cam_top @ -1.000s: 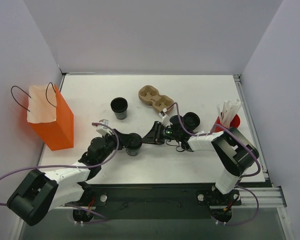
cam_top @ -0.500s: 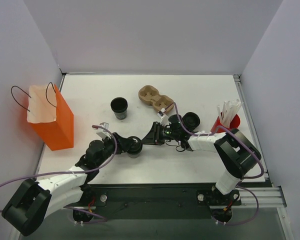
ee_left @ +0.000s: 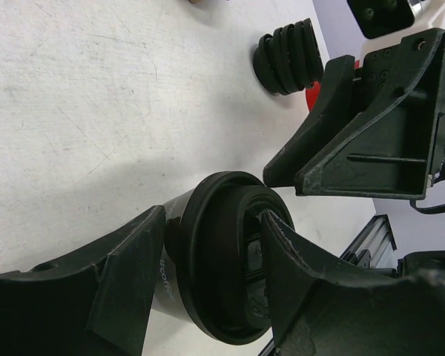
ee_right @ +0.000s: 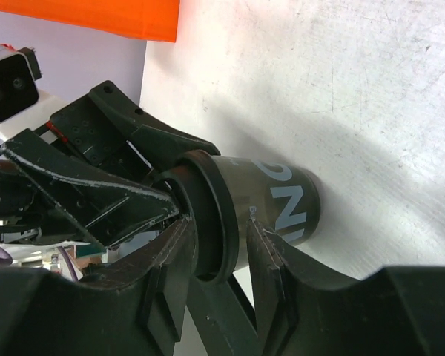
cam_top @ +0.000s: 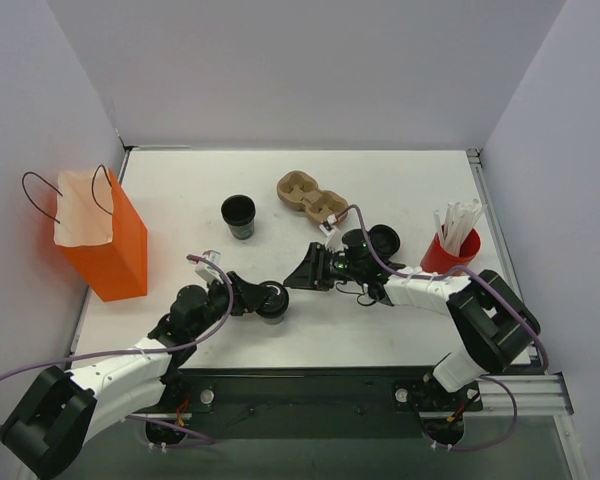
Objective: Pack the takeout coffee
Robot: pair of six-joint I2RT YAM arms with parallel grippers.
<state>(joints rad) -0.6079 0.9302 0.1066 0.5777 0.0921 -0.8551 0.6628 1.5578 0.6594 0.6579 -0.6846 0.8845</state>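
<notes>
Near the front middle of the table (cam_top: 400,180), the takeout coffee (cam_top: 272,300) is standing upright with the left gripper (ee_left: 215,222) at its lid, one finger at the side and one over the top, apparently gripping it. The right gripper (ee_right: 222,230) is hovering just beside it with its jaws partly parted, straddling the lid's rim in its wrist view; whether they are touching the rim I cannot tell. The orange bag (cam_top: 105,250) is waiting well apart at the left edge. The likely trouble is lifting while the right fingers are catching the rim, which could pop the lid off or tip the cup; squeezing harder could also be crushing the paper wall, and a low carry risks snagging the bag's handles.
</notes>
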